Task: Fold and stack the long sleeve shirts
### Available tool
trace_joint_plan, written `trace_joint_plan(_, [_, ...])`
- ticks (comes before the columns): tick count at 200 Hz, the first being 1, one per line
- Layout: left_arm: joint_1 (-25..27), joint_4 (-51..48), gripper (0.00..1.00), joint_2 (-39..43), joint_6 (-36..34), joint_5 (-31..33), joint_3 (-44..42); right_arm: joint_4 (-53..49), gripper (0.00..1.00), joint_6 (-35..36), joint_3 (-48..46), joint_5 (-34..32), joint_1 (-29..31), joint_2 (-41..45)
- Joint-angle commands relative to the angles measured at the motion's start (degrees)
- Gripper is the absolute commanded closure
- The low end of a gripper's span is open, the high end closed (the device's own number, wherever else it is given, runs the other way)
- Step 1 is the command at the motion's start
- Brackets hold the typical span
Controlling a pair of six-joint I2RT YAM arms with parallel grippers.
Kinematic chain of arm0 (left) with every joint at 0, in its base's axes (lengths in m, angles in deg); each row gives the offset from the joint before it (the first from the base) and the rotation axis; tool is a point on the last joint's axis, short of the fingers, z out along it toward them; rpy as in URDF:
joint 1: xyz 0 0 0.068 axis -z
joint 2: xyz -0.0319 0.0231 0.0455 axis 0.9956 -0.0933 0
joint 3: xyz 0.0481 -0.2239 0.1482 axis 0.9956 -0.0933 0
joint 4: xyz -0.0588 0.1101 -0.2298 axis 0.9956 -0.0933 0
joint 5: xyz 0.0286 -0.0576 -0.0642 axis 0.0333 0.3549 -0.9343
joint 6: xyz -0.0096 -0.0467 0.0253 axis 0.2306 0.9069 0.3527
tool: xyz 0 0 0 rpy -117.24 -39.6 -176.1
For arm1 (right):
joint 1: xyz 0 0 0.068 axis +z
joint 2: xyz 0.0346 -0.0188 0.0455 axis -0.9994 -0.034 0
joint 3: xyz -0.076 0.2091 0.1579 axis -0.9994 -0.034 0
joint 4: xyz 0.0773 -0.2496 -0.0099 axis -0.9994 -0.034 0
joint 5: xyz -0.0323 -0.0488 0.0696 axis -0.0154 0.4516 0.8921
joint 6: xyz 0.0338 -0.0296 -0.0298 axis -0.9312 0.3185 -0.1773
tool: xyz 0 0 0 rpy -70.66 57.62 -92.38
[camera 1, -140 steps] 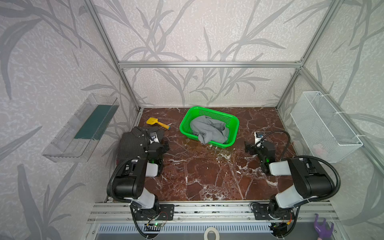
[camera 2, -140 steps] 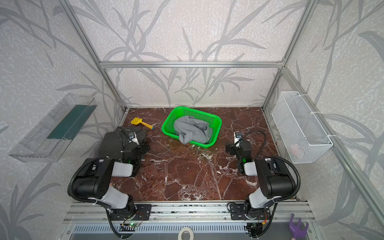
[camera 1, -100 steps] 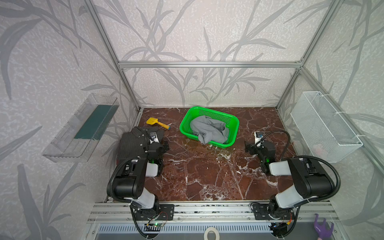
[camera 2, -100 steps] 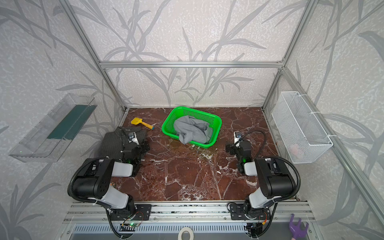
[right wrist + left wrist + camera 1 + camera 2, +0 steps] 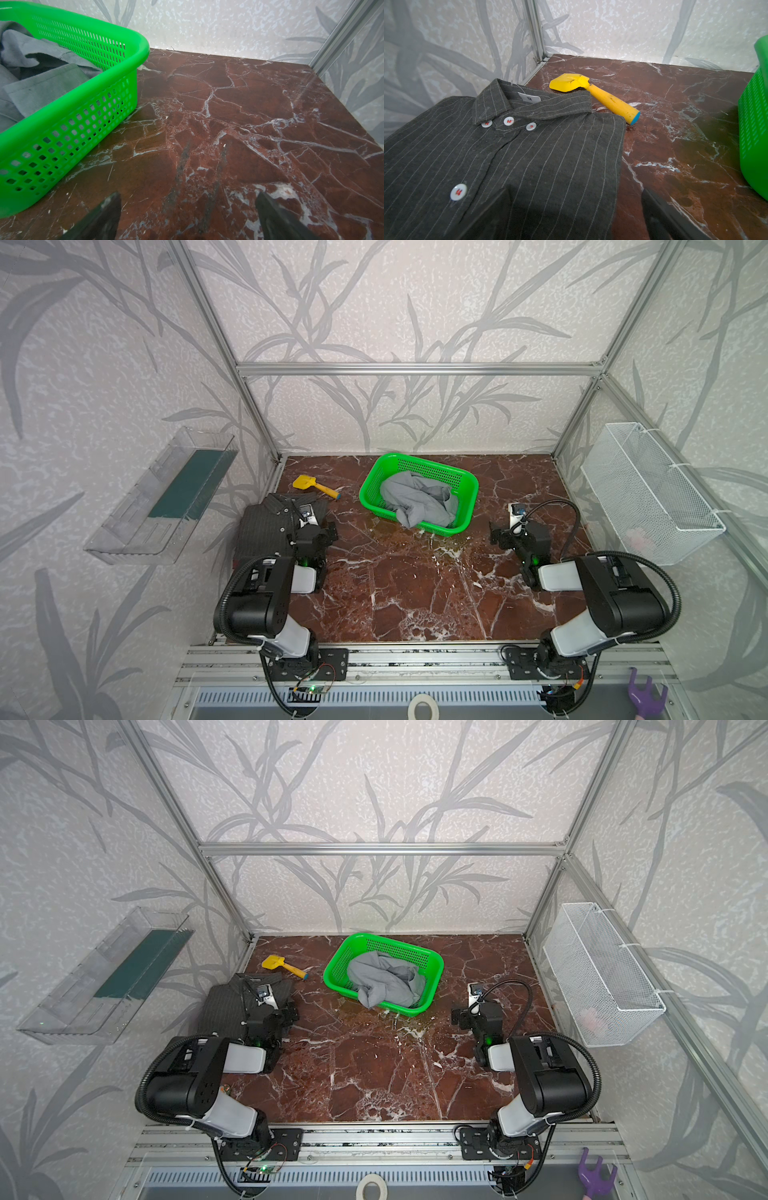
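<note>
Ahead of my left jaws a yellow scoop (image 5: pixel 591 91) lies flat on the marble table (image 5: pixel 415 585), blade away from me, its blue-tipped handle angled back and to the right. A green basket (image 5: pixel 432 526) stands on the table between my two sets of jaws and farther out, ahead and right of the left jaws and ahead and left of the right jaws. It is apart from the scoop.

On the wall left of my left jaws, above the table, hangs a clear tray (image 5: pixel 124 547) with a dark green strip (image 5: pixel 189 483) in it. On the wall right of my right jaws hangs a white wire basket (image 5: pixel 648 506) holding something pale pink, too blurred to name.

Behind both, past the table's near edge, lie a purple rake (image 5: pixel 646 697) and a roll of tape (image 5: pixel 423 709).
</note>
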Motion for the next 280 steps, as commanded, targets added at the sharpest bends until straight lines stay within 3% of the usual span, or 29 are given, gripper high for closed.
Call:
trace_joint_plan(1, [-0.39,1.92,0.01,-0.59,-1.42,0.56,1.49,2.45,0.01,0.43,1.37,-0.69,-0.21,-0.64])
trace_joint_plan(37, [-0.34,3.19,0.01,-0.23,-1.25,1.42,0.88,1.64,0.01,-0.37,1.02,-3.99,0.10,1.87])
trace_joint_plan(57, [0.34,-2.39,0.01,4.90,-2.18,1.53,1.73,-20.40,0.01,-0.84,8.15,-6.82,0.45,14.02])
trace_joint_plan(78, [3.12,-18.29,0.01,11.56,-4.10,5.61,8.09,-30.24,0.01,-1.65,13.18,-14.87,5.80,24.83])
trace_joint_plan(89, [3.26,-27.81,0.01,15.63,6.51,11.09,12.54,-29.55,0.01,-7.50,13.41,-13.02,6.04,27.91])
trace_joint_plan(101, [2.37,-45.30,0.01,19.53,29.33,20.22,18.07,-30.27,0.01,-19.00,13.28,-11.07,5.11,30.40])
trace_joint_plan(109, [-0.87,-57.04,0.01,21.44,37.52,14.51,21.74,-31.58,0.01,-26.53,12.98,-8.78,3.92,32.29])
trace_joint_plan(121, [-5.88,-57.96,0.01,22.27,33.20,-4.01,24.18,-33.48,0.01,-35.32,12.82,-4.54,1.88,34.61])
trace_joint_plan(129, [-5.78,-59.37,0.01,22.69,30.97,-6.12,25.82,-33.60,0.01,-39.12,12.57,-2.96,1.51,35.37])
trace_joint_plan(150, [-4.32,-61.13,0.01,23.31,29.68,-12.59,28.98,-33.92,0.01,-38.94,15.35,3.85,1.55,34.47])
trace_joint_plan(164, [0.98,-63.46,0.01,23.20,28.09,-10.73,31.65,-42.69,0.01,-38.26,20.16,5.06,2.02,32.83])
trace_joint_plan(188, [13.14,-65.95,0.01,21.81,24.96,-3.61,35.12,-49.18,0.01,-35.99,24.46,5.65,3.37,29.24])
trace_joint_plan(221, [25.55,-68.36,0.01,12.60,21.76,-0.02,41.32,-58.74,0.01,-33.59,31.65,10.05,5.15,21.15])
trace_joint_plan(247, [31.22,-71.86,0.01,3.11,19.29,1.86,48.93,-61.23,0.01,-32.70,34.40,11.09,7.01,17.18])
trace_joint_plan(280, [34.06,-74.52,0.01,-6.42,18.54,0.48,56.24,-62.68,0.01,-32.05,37.38,12.87,8.46,12.80])
